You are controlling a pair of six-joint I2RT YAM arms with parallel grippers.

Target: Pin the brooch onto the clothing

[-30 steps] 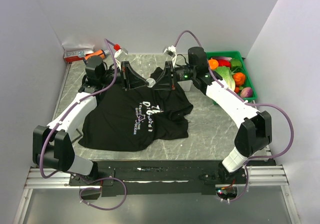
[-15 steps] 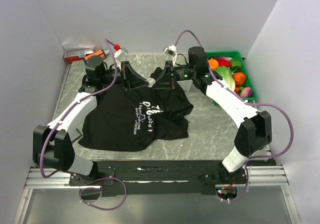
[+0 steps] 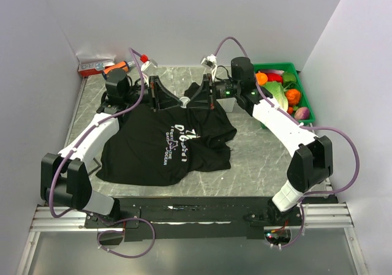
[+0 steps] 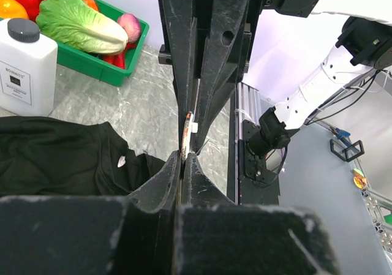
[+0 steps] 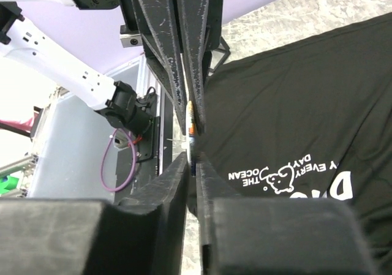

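The black T-shirt [image 3: 153, 143] with white lettering lies spread on the table; it also shows in the left wrist view [image 4: 61, 158] and the right wrist view [image 5: 306, 103]. My left gripper [image 3: 175, 103] and right gripper [image 3: 191, 103] meet tip to tip high above the shirt. Both are shut on the brooch [image 3: 183, 100], a small thin piece seen edge-on between the two pairs of fingers. It shows in the left wrist view [image 4: 188, 125] above my left gripper [image 4: 184, 157], and in the right wrist view [image 5: 190, 117] above my right gripper [image 5: 193, 160].
A green bin [image 3: 308, 106] of toy vegetables stands at the back right, also in the left wrist view [image 4: 104, 70]. A white bottle [image 4: 24, 67] stands beside the shirt. A red and white box [image 3: 95, 65] and an orange-handled tool [image 3: 122, 64] lie at the back left.
The left wrist has not moved. The grippers stay joined on the brooch and the shirt has not moved.
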